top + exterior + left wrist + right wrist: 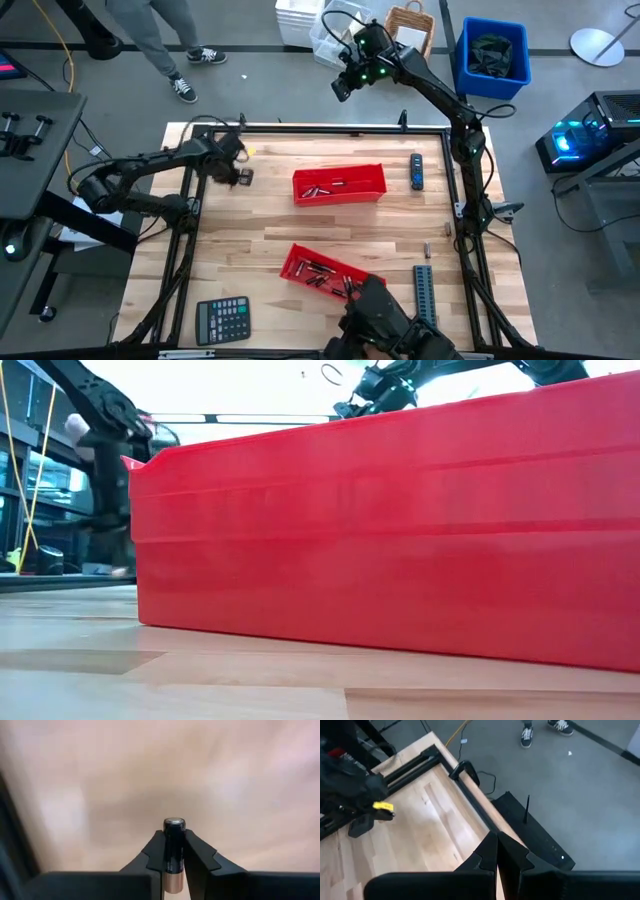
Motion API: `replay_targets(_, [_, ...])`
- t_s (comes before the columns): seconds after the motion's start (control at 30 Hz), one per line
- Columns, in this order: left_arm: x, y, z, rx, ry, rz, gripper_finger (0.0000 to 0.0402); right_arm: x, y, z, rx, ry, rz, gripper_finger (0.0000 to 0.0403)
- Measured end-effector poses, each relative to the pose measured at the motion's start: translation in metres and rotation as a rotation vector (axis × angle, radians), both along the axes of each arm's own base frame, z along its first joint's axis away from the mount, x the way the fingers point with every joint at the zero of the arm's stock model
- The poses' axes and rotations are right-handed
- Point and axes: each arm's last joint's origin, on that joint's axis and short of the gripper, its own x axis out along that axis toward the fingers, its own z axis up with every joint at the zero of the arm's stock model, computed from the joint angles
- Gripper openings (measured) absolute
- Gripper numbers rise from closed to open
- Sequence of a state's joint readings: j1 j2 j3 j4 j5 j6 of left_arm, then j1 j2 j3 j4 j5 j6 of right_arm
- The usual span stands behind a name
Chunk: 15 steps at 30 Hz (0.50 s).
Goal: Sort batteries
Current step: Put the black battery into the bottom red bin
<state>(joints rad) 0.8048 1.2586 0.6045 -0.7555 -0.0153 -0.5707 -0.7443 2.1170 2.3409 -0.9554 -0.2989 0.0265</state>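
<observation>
Left wrist view gives the key fact: the left claw (175, 851) is clamped narrow on a single battery (174, 845), a dark cylinder with a bright metal cap, whose long axis runs along the fingers and points forward out of them, over bare wood. In the high view the left claw (238, 172) sits near the far left corner of the surface (260, 235), and the far red tray (338, 184) lies just toward the right edge from it, long side parallel to the far edge; the near red tray (322, 268) sits by the near edge, angled. Both trays already hold small dark batteries. Judging from this, the coming move turns on carrying the held battery toward the right edge to one of the trays, and the far tray is the closer of the two. The right claw (343, 86) is pinched shut with nothing in it, raised beyond the far edge, so the left arm is plainly the nearer one. The high view cannot show the battery in the grip; the wrist view cannot show where the trays are. The low view is almost filled by a red tray wall (400, 530), with the left claw a blur just left of it.
</observation>
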Motion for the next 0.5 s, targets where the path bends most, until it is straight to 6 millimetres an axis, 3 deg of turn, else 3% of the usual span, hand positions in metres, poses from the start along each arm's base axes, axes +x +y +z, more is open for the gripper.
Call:
replay_targets(0.3, [0.019,0.006,0.034,0.257,-0.284,0.01,0.0031,-0.001,-0.007,0.005,0.022,-0.09,-0.003,0.0])
replay_targets(0.5, [0.045,0.016,0.046,0.399,-0.521,-0.11,0.0031,0.0,-0.008,0.009,0.006,-0.129,0.002,0.0])
